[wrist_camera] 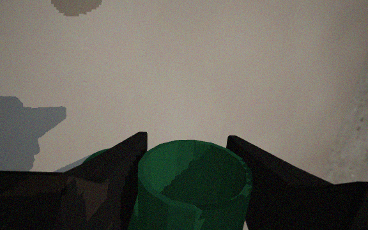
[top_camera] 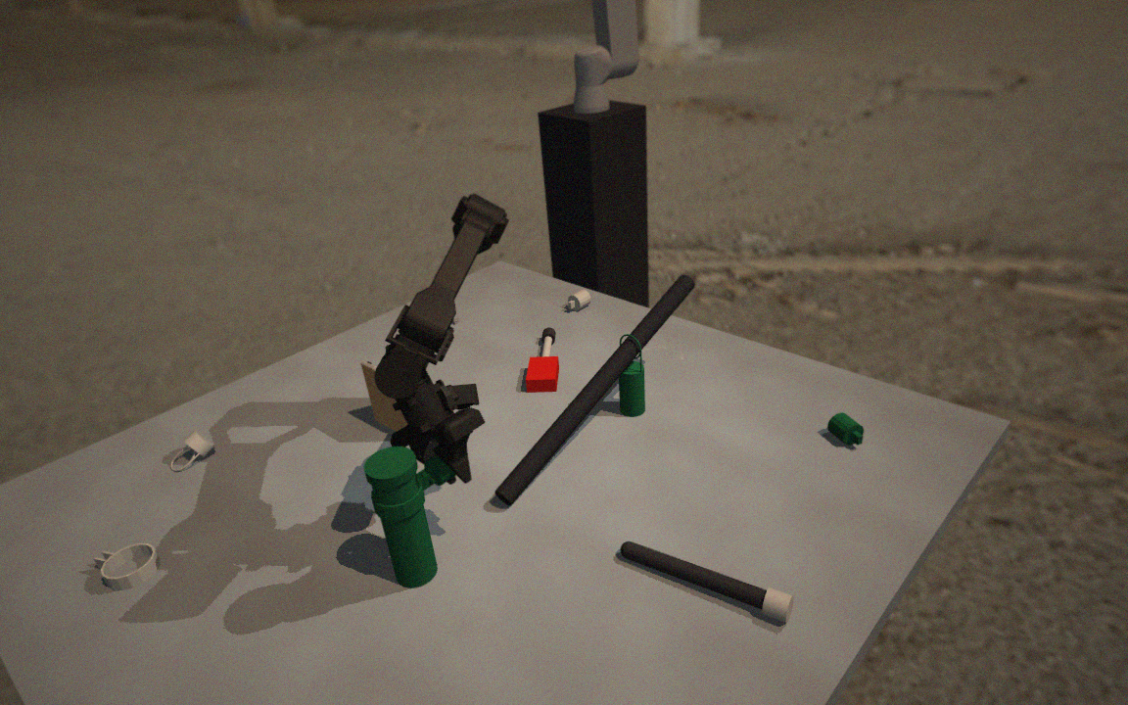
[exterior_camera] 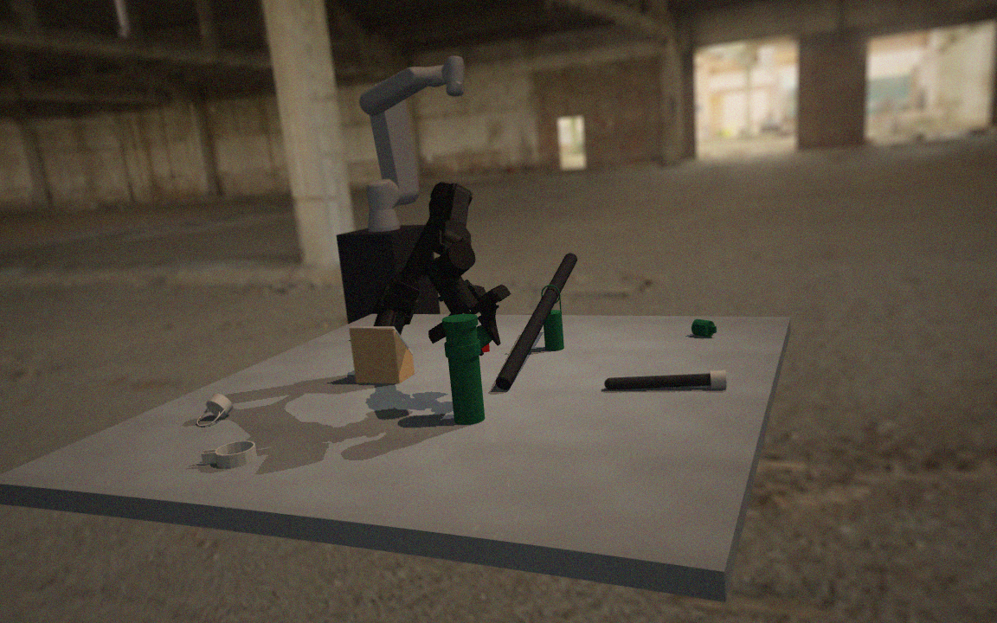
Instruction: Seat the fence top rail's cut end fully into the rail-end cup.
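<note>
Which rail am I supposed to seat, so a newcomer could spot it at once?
Start at the small green post near the table's far side. The top rail is the long black bar slanting through that post's loop cap, lower end on the table. Unlike the shorter bar, it has no white tip.

rail-end cup filling the gap between fingers, big post just beside

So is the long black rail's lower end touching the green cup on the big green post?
Apart. Top view: the rail has its lower end on the table, short of the cup.
</note>
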Robot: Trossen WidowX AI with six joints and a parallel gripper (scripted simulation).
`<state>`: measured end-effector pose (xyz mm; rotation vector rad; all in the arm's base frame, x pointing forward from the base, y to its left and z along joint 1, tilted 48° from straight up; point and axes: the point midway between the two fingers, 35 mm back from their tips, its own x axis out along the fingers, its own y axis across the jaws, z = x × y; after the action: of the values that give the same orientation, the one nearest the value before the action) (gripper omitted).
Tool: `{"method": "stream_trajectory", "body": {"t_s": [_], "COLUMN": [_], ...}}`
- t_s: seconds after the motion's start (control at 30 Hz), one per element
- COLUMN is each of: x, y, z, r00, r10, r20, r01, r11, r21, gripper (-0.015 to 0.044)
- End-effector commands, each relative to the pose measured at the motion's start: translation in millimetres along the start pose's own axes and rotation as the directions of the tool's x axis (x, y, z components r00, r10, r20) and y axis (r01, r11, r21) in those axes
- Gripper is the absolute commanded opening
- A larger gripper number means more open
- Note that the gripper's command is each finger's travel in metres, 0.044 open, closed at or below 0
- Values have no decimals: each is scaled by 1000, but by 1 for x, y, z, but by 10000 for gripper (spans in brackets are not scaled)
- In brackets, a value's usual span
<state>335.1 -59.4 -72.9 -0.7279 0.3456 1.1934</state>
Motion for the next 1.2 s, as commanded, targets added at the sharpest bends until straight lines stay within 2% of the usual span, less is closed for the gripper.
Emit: {"method": "stream_trajectory", "body": {"t_s": [0.0, 0.17, 0.37, 0.53, 0.63, 0.77, 0.9, 0.97, 1.17], "x": [-3, -15, -32, -32, -46, -70, -94, -104, -120], "y": [-2, -10, -19, -20, -29, -40, -47, -49, -50], "z": [3, 17, 37, 37, 53, 83, 116, 131, 155], "r00": [1000, 1000, 1000, 1000, 1000, 1000, 1000, 999, 999], "r10": [0, 0, 1, -3, -1, 1, 3, 4, 5], "r20": [0, 0, 0, -1, 6, 19, 31, 37, 46], "r01": [0, 0, -1, 3, 0, -12, -29, -36, -46], "r11": [1000, 1000, 1000, 1000, 970, 796, 493, 333, 67], "r21": [2, 3, 6, 14, 244, 606, 870, 942, 997], "gripper": [315, 440, 440, 440, 440, 440, 440, 440, 440]}}
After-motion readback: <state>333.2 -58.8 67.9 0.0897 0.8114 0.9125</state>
